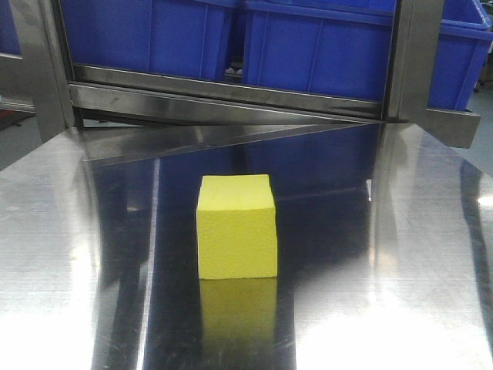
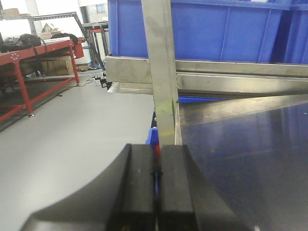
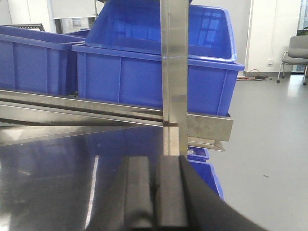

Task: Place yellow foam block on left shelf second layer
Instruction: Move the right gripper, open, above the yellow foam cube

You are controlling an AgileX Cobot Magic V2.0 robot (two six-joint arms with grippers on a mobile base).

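A yellow foam block (image 1: 237,226), cube-shaped, stands alone on the shiny steel table (image 1: 77,254) in the middle of the front view. Neither gripper appears in that view. In the left wrist view my left gripper (image 2: 156,163) is shut, its black fingers pressed together with nothing between them, pointing at a steel shelf post (image 2: 162,72) by the table's left edge. In the right wrist view my right gripper (image 3: 153,175) is likewise shut and empty, facing the right shelf post (image 3: 174,72). The block is out of both wrist views.
A steel shelf rail (image 1: 231,96) runs behind the table, carrying large blue plastic bins (image 1: 323,46). More blue bins (image 3: 154,72) fill the shelf in the right wrist view. A red-framed workbench (image 2: 33,62) stands off to the left on the grey floor. A chair (image 3: 293,57) is far right.
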